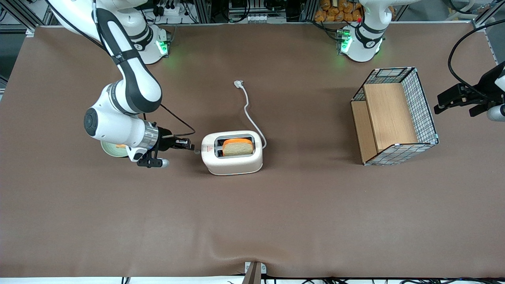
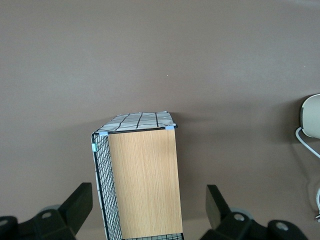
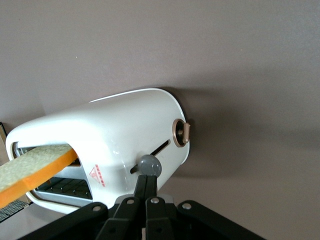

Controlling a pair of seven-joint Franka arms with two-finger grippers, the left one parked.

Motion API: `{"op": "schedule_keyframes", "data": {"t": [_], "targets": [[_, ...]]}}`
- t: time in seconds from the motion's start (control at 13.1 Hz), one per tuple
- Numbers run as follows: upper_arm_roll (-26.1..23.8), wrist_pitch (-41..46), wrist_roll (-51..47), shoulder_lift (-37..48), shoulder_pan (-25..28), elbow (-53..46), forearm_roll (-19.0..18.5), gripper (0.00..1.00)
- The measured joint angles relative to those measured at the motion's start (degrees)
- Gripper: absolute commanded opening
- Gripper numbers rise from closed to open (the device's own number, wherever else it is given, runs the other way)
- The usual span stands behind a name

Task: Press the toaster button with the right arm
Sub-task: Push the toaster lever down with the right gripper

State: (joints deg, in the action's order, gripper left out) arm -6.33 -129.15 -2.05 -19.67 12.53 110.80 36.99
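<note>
The cream-white toaster (image 1: 232, 159) stands mid-table with a slice of bread (image 1: 237, 146) in one slot, and its white cord (image 1: 248, 110) trails away from the front camera. The right arm (image 1: 130, 83) reaches low toward the toaster's short end. Its gripper (image 1: 192, 146) is shut, with nothing between the fingers. In the right wrist view the closed gripper (image 3: 146, 178) has its tips against the small grey round button (image 3: 149, 165), which sits in a slot on the toaster's (image 3: 120, 130) short end. A red mark (image 3: 98, 176) shows beside the bread slot.
A brown dial (image 3: 180, 132) sits on the same short end, apart from the button. A wire basket with a wooden box (image 1: 394, 114) stands toward the parked arm's end and also shows in the left wrist view (image 2: 142, 180). A round greenish object (image 1: 112, 150) lies under the right arm's wrist.
</note>
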Motion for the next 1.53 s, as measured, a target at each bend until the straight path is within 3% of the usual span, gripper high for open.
{"op": "schedule_keyframes", "data": {"t": [1.53], "targets": [[-0.02, -4.98, -0.01, -5.18, 1.49, -0.82, 0.04, 0.0]]}}
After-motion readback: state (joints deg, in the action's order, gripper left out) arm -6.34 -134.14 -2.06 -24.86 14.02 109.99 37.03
